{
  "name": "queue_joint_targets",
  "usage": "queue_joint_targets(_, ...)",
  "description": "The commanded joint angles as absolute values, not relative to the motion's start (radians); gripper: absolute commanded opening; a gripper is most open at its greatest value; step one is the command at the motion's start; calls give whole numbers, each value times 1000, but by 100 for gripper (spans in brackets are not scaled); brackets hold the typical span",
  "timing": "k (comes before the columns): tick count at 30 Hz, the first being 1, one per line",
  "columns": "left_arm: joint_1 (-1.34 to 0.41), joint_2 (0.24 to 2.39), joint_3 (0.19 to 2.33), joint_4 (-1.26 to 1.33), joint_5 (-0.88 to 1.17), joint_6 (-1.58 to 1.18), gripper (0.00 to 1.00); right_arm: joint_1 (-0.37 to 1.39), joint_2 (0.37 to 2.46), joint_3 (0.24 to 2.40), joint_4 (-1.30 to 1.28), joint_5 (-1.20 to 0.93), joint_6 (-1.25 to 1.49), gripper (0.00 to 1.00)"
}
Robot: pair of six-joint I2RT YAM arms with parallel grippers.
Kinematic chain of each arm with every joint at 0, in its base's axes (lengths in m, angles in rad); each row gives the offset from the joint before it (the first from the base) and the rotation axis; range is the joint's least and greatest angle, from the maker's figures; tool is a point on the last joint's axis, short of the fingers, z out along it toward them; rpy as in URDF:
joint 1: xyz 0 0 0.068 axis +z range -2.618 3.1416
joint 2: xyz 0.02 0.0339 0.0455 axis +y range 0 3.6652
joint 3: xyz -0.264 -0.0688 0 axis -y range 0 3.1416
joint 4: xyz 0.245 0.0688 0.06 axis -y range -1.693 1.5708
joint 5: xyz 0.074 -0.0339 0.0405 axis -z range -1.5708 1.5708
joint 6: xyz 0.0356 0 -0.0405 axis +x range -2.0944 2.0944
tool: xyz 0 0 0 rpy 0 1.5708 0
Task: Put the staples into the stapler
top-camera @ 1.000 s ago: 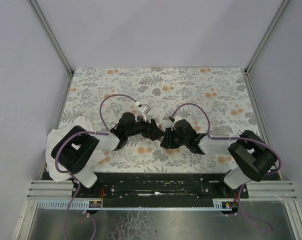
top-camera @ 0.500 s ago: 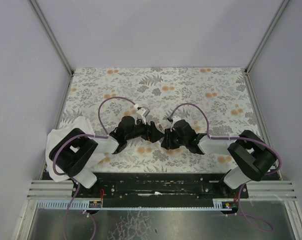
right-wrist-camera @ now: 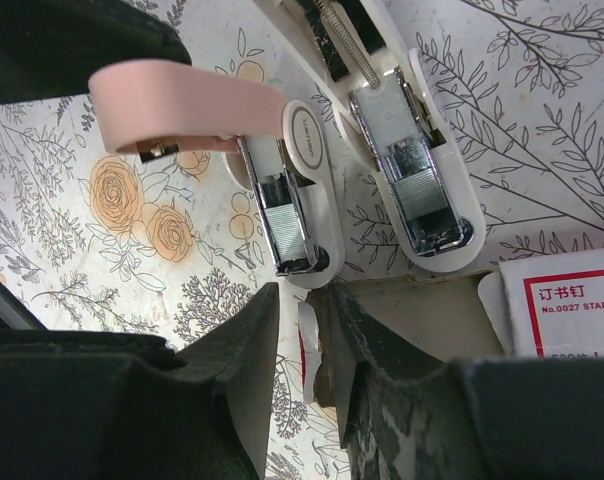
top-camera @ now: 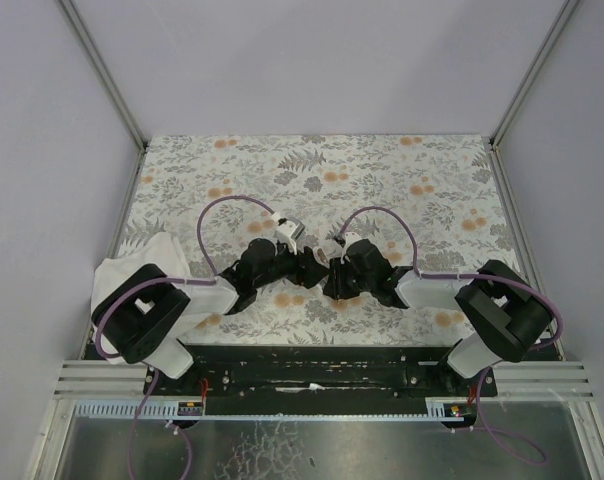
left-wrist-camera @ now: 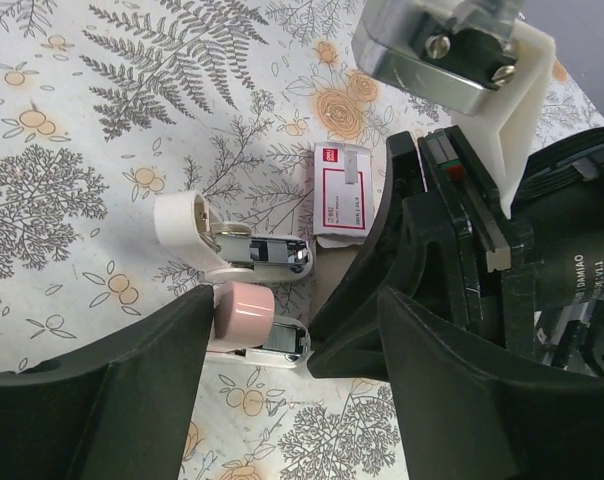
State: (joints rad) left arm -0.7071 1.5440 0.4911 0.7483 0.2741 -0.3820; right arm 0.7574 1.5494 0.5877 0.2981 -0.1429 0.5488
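One staples box [right-wrist-camera: 572,310], label "订书钉 No.0027 STAPLE", beside stapler [right-wrist-camera: 417,190]

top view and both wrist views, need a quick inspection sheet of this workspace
surface: floral tablecloth, lying flat
job's things: stapler lying open, pink top folded back; staple box beside it, label up
clutter: white cloth at the left edge
grippers: left gripper open around the stapler's pink end; right gripper nearly closed, grip unclear
cables: purple cables arching off each arm, clear of the stapler
surroundings: pale walls, metal frame posts
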Motion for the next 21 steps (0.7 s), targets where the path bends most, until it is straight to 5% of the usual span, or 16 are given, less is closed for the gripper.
queue_joint_targets(1,-793,1537,499,723,363,-354,65,757,1586,638,331,-61,529,34)
queue_joint_targets(12,-815,1547,493,719,359,-368,49,757,1573,641,315,-46,508,34)
queue_joint_targets(21,-811,1443,460,696,213,-405,52,758,1479,630,270,-90,440,41)
